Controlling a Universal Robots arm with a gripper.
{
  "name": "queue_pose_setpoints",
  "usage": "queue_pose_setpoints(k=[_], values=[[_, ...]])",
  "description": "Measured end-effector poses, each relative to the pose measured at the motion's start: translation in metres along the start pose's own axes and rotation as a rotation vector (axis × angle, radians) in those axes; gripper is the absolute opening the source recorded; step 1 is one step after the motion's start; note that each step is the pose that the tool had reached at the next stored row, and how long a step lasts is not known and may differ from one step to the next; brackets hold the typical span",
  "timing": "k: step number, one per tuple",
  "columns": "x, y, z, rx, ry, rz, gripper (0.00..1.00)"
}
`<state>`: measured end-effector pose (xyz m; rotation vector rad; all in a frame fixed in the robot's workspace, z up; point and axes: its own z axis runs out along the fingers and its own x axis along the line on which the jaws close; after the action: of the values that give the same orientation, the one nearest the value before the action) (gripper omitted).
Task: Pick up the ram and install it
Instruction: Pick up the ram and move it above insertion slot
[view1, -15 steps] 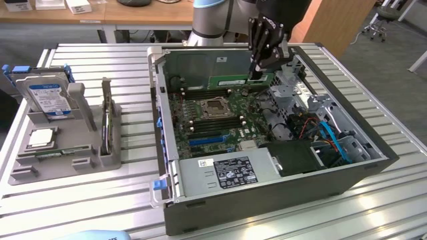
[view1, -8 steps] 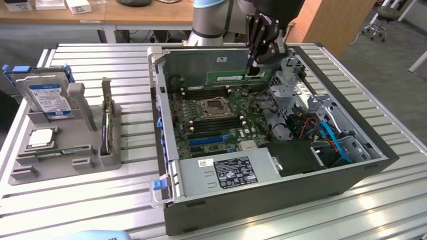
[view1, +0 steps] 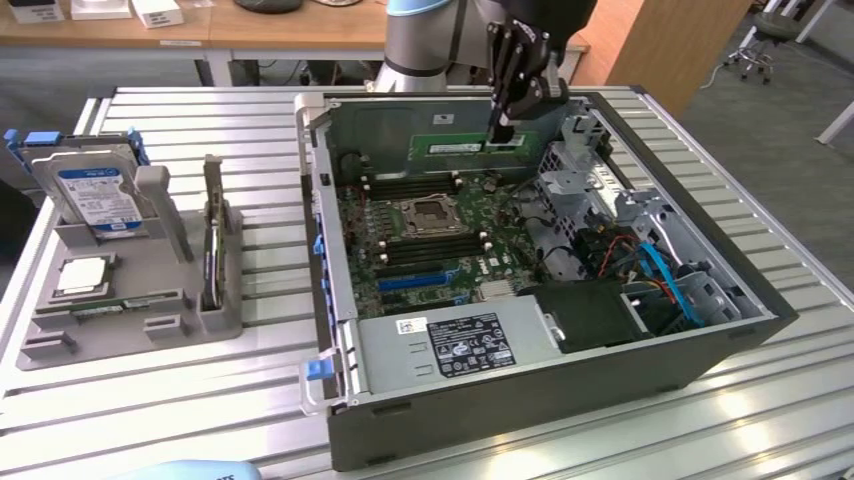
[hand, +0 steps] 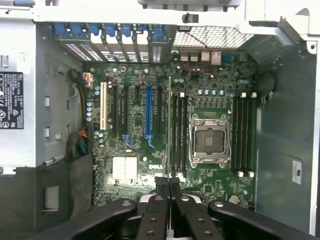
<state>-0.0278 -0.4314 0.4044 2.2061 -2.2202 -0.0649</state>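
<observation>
The ram (view1: 461, 146) is a long, narrow green board with a small white sticker on its face. It is clamped between the fingers of the pincer (view1: 505, 132), gripped near one end. It stands on its long edge, with that edge level, and most of its length juts out sideways from the fingertips. In the wrist view it is seen edge-on (hand: 169, 125), a thin straight line running directly out from between the closed fingers of the pincer (hand: 169, 182). It hangs in the air, not seated in anything.
</observation>
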Motion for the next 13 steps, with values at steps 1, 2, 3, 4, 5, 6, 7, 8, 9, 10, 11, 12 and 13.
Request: queue_pose_setpoints(k=[1, 2, 3, 4, 5, 6, 7, 8, 9, 10, 11, 12, 13], values=[[-0.002, 0.0000, 0.0001, 0.0001, 0.0000, 0.001, 0.12], [-0.003, 0.0000, 0.0002, 0.0001, 0.0000, 0.002, 0.12], [-0.005, 0.0000, 0.0003, 0.0003, -0.0001, 0.003, 0.12], [-0.007, 0.0000, 0.0005, 0.0004, -0.0002, 0.005, 0.12], [-0.008, 0.0000, 0.0005, 0.0004, -0.0001, 0.006, 0.12], [-0.010, 0.0000, 0.0006, 0.0005, -0.0001, 0.007, 0.12], [-0.011, 0.0001, 0.0008, 0.0007, -0.0003, 0.008, 0.12], [-0.013, 0.0001, 0.0009, 0.0008, -0.0003, 0.009, 0.12], [-0.015, 0.0001, 0.0010, 0.0009, -0.0003, 0.010, 0.12], [-0.016, 0.0001, 0.0011, 0.0010, -0.0004, 0.012, 0.12], [-0.018, 0.0001, 0.0013, 0.0012, -0.0006, 0.013, 0.12], [-0.019, 0.0001, 0.0013, 0.0012, -0.0005, 0.014, 0.12], [-0.020, 0.0001, 0.0013, 0.0012, -0.0004, 0.015, 0.12]])
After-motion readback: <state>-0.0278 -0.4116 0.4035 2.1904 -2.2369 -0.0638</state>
